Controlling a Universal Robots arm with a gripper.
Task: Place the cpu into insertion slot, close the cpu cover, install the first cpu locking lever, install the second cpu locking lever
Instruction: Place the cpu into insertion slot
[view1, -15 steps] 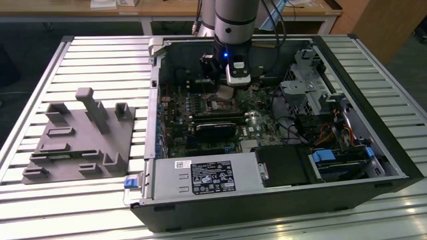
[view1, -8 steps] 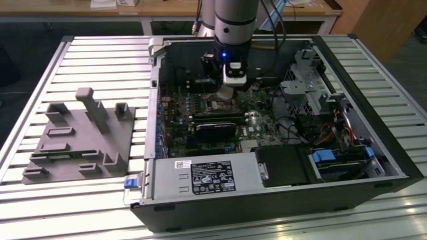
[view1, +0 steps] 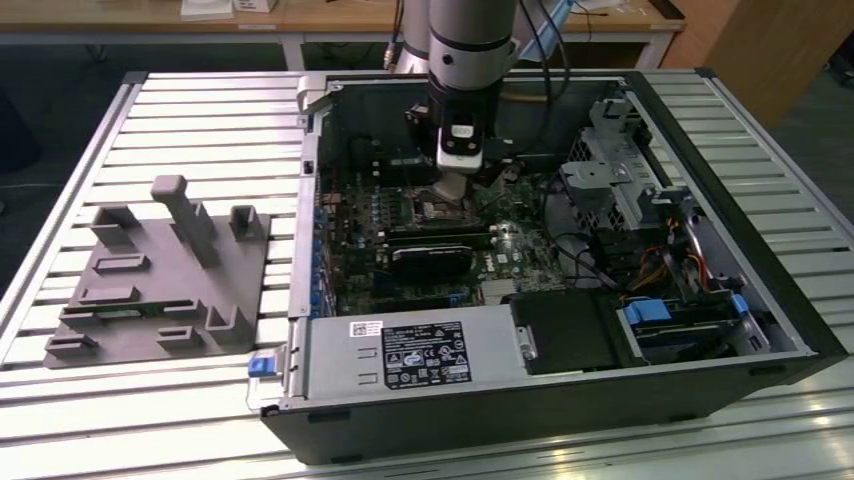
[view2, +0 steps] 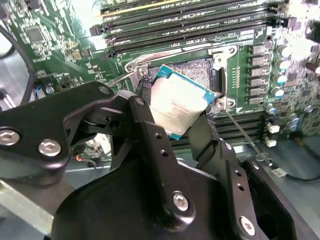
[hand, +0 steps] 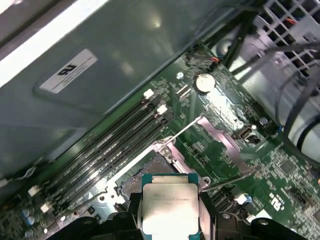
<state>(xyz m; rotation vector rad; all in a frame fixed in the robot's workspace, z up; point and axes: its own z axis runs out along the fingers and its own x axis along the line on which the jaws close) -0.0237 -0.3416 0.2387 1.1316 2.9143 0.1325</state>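
Grey moulded fixture (view1: 160, 270), one piece with several posts, sits near the edge of the slatted metal surface (view1: 214, 110) at the exterior view's left. Beside it, toward the exterior view's right, lies one open computer case (view1: 561, 400), reaching nearly to the opposite edge.

My arm (view1: 467, 40) drops almost straight down into the case from above its far wall, wrist vertical. My end effector (view1: 449, 190) points at the green motherboard (view1: 521, 250).

My two black fingers (view2: 145, 107) are clamped on opposite edges of the one cpu (view2: 176, 102), pale metal top facing up. In the second wrist view it hangs tilted, one corner over the insertion slot (view2: 196, 70) and not seated in it. In the first wrist view the cpu (hand: 169, 205) sits between my end effector's (hand: 169, 217) tips, with the slot (hand: 150, 172) just beyond it.

The cpu cover (hand: 222, 142) stands swung open beside the slot. I see it nearly edge-on, so its window is hard to make out. Two thin wire locking levers (hand: 182, 129) stick out from the slot's corners, unlatched.

Long black memory slots (hand: 110, 145) run along the slot's far side, four as best I can count. My own fingers hide the slot's near half.
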